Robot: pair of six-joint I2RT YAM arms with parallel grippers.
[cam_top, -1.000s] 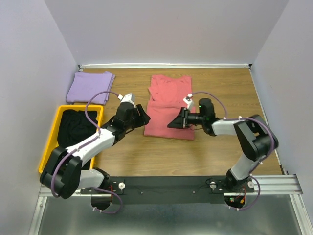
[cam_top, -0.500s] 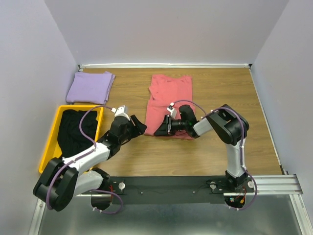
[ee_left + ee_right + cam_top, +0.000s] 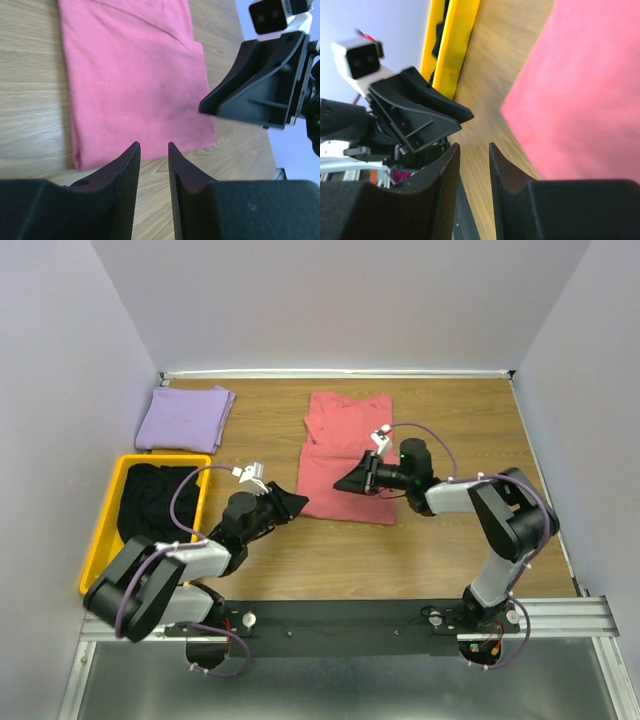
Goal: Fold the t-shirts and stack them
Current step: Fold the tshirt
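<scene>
A salmon-pink t-shirt (image 3: 345, 440) lies flat in the middle of the table, folded into a narrow shape with a crease across it. Its near left corner shows in the left wrist view (image 3: 130, 80). My left gripper (image 3: 290, 502) (image 3: 152, 150) hovers over that corner, open by a narrow gap with nothing in it. My right gripper (image 3: 350, 480) (image 3: 474, 147) is above the shirt's near left part, pointing at the left gripper, also narrowly open and empty. A lavender t-shirt (image 3: 185, 418) lies folded at the back left. Black t-shirts (image 3: 155, 502) fill the bin.
The yellow plastic bin (image 3: 103, 525) stands at the left edge, beside the left arm. Walls close off the table's back and sides. The two grippers face each other a short way apart near the pink shirt's left edge.
The left gripper came nearer and lower, and its jaws narrowed. The right gripper swung left to the pink shirt's near edge, then drew back a little. The shirt lies as before.
</scene>
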